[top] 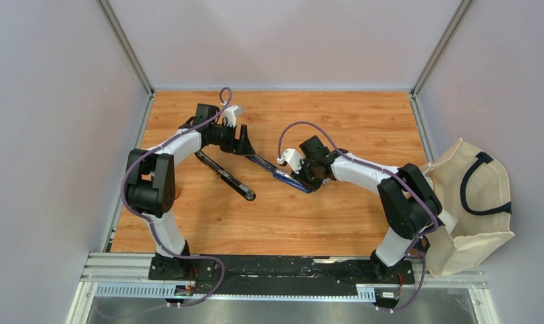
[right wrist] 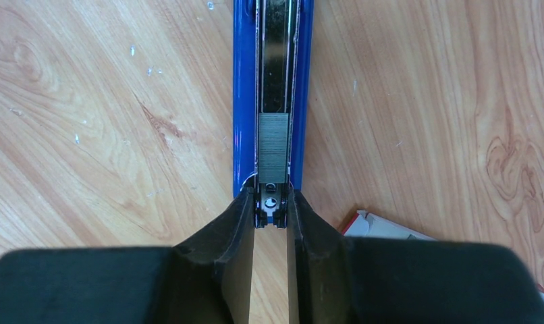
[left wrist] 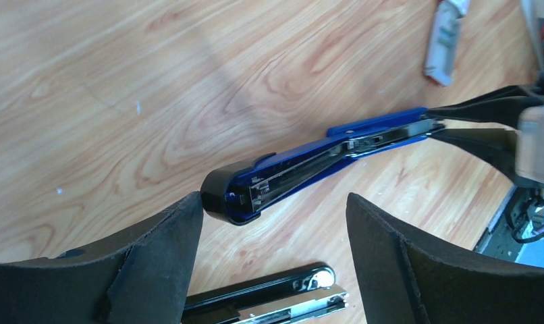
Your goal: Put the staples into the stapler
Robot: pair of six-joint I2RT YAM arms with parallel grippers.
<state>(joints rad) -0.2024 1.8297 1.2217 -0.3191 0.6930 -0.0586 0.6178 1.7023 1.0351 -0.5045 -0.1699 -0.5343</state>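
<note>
One strip of staples [right wrist: 274, 138] lies in the open channel of the blue stapler [right wrist: 239, 88], just beyond the right tool [right wrist: 270, 202], whose fingers are clamped on the channel's near end. The left tool [left wrist: 275, 202] stands apart around the stapler's far-left end, one finger touching it. The strip looks loose. A tilt or nudge from either tool could slide it out. Shutting the black arm [top: 225, 175] on a skewed strip could jam it.
</note>
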